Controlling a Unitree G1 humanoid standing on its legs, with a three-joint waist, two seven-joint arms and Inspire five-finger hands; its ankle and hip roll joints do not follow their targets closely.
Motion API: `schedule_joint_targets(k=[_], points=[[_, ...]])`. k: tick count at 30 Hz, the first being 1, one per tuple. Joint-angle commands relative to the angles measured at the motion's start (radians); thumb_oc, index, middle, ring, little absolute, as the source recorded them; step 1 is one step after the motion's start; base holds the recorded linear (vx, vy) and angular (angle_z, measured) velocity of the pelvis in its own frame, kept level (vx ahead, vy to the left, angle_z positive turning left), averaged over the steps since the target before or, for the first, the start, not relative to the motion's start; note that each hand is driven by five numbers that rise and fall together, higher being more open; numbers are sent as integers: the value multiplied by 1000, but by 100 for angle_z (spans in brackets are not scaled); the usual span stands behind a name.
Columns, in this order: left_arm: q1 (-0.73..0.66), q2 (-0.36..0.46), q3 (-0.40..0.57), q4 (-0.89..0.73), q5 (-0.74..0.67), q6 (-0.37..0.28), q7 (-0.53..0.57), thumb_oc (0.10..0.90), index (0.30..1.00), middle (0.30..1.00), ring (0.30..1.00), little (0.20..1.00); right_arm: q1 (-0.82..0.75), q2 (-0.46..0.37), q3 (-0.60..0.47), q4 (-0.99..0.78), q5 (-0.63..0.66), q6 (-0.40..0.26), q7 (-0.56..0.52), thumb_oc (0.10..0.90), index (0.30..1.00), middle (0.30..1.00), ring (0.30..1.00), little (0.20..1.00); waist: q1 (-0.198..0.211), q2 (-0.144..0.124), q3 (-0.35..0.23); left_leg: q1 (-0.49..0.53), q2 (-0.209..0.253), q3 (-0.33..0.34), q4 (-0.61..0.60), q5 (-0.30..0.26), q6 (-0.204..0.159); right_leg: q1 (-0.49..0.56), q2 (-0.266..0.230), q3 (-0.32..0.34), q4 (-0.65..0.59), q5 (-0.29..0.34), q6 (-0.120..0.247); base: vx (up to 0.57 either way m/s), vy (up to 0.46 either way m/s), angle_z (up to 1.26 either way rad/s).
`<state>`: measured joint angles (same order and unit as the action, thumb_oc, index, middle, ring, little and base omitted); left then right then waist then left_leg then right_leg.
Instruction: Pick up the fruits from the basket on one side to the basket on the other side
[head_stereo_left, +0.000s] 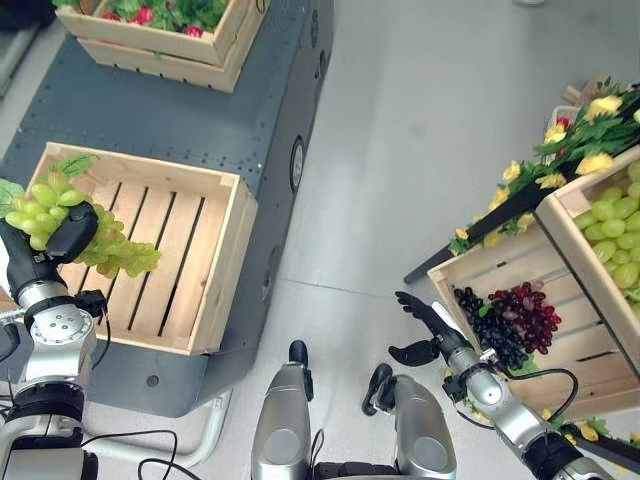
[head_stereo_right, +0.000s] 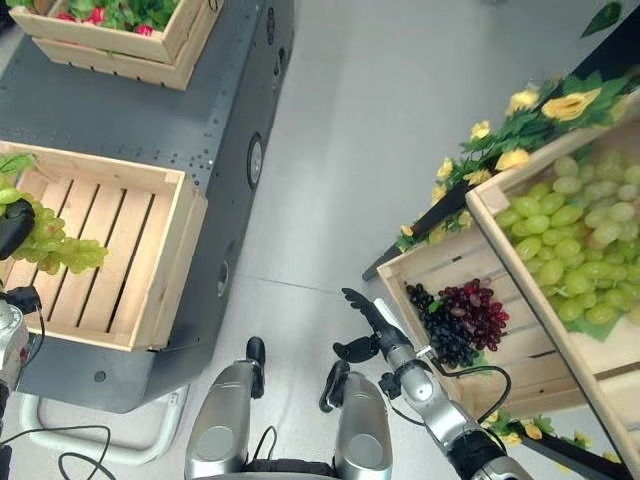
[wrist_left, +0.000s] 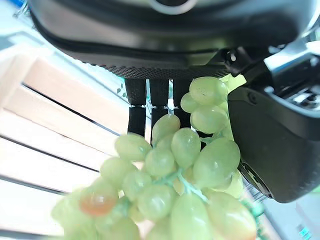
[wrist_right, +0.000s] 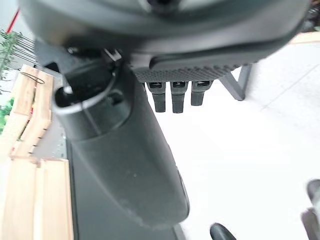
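The left hand (head_stereo_left: 62, 238) was raised at the near left, fingers curled closed; the right hand (head_stereo_left: 425, 330) hung spread at the near right.

Green grape bunch (head_stereo_left: 75, 228): pale, plump berries, hanging from left hand (head_stereo_left: 62, 238), fingers (wrist_left: 159, 97) curled round its top, above near-left corner of empty slatted wooden crate (head_stereo_left: 214, 262) on grey bench (head_stereo_left: 150, 105). Dark purple and red grape bunches (head_stereo_left: 510, 318) lie side by side, touching, in lower wooden crate (head_stereo_left: 470, 268) on right. More green grapes (head_stereo_right: 570, 235) piled in upper right crate (head_stereo_right: 500, 190).
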<state>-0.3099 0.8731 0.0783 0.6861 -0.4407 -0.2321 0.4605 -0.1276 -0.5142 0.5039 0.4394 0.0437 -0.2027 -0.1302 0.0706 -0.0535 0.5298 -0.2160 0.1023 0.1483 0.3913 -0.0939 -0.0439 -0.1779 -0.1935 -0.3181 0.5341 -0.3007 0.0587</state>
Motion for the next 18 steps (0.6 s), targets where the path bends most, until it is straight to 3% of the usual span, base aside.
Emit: schedule_joint_targets(k=[1, 5, 11, 18], points=[[-51, 9, 105, -90, -33, -172, 7, 400, 300, 300, 300, 300, -13, -20, -74, -94, -23, -103, -50, 800, 900, 900, 900, 900, -16, 79, -138, 114, -73, 13, -65, -105, 52, 74, 16, -4, -139, 56, -18, 106, -93, -2], [-28, -17, 94, -250, 1, -210, -29, 400, 300, 300, 300, 300, 0, -24, -111, -128, 4, -111, -12, 800, 900, 900, 900, 900, -17, 94, -226, 199, -89, -2, -181, -67, 29, 176, 44, -11, -272, 90, -12, 115, -98, 5], [-39, -35, 64, -379, 4, -188, -83, 400, 300, 300, 300, 300, 4, -27, -131, -199, 48, -118, 53, 800, 900, 900, 900, 900, -17, 96, -311, 267, -88, -18, -291, -31, 16, 250, 60, -18, -379, 134, -2, 76, -105, 4], [-110, -27, -10, -381, -37, -156, -210, 400, 300, 300, 300, 300, -53, -46, -131, -264, 126, -100, 143, 800, 900, 900, 900, 900, -28, 101, -373, 315, -82, -21, -415, 29, 2, 302, 80, -19, -506, 204, 7, -3, -93, 2]])
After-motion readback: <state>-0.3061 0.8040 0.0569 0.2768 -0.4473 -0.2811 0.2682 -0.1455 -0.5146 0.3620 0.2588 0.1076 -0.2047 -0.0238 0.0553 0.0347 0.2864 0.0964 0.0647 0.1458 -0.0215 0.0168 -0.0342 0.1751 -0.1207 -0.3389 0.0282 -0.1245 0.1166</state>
